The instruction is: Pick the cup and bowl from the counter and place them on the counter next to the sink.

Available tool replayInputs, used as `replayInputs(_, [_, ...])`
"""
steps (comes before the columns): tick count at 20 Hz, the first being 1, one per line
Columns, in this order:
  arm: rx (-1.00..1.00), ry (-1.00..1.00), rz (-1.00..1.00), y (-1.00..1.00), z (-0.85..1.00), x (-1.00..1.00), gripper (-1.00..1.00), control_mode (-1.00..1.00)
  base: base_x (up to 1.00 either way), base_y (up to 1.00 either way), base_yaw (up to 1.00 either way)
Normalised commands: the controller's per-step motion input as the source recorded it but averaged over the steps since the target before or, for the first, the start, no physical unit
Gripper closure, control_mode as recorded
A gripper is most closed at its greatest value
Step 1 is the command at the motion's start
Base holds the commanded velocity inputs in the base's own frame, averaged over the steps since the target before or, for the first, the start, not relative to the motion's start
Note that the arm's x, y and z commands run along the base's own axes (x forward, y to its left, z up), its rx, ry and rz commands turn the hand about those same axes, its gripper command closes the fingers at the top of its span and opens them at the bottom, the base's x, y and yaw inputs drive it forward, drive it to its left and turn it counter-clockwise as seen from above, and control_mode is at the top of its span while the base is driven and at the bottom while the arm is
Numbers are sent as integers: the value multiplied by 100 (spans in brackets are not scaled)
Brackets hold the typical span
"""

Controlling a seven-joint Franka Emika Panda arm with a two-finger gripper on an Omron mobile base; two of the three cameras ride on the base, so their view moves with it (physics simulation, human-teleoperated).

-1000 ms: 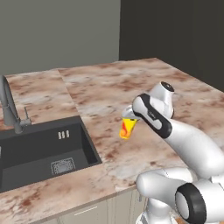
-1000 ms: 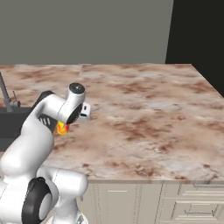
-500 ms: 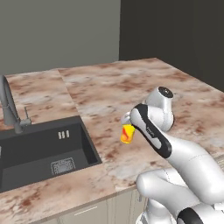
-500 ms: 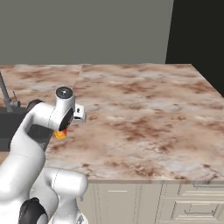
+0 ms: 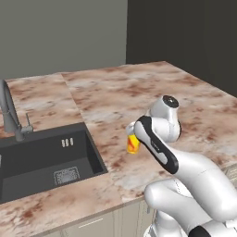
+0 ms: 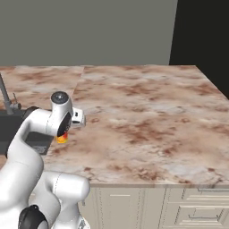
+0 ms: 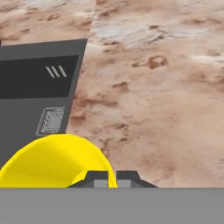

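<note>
The yellow cup (image 5: 133,144) with red-orange blotches hangs tilted just above the counter (image 5: 115,95), a short way right of the sink (image 5: 44,157). My gripper (image 5: 131,133) is shut on it, with the white hand bent over it from the right. From the right base view the cup (image 6: 62,138) peeks out under the hand. In the hand view the cup's yellow rim (image 7: 54,161) sits at the bottom left, against my gripper (image 7: 112,178), with the sink's basin and drain grate (image 7: 51,120) beyond. The bowl is out of view.
A curved grey faucet (image 5: 11,115) rises at the sink's far left edge. The marble counter (image 6: 147,112) stretches wide to the right. A dark wall opening lies behind the far right corner. Cream cabinet fronts (image 6: 179,205) run below the front edge.
The arm has swung the cup toward the sink and down, closer to the counter surface. The hand has folded lower over the cup.
</note>
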Motion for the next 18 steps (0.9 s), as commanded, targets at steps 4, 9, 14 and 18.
replayInputs(4, [-2, 0, 0, 36, -3, 11, 100, -100, 0, 0, 0])
replayInputs(9, [-1, 0, 0, 27, -2, 6, 100, -100, 0, 0, 0])
replayInputs(14, [0, 0, 0, 3, -23, 10, 100, -100, 0, 0, 0])
replayInputs(18, [0, 0, 0, 1, -34, 8, 100, -100, 0, 0, 0])
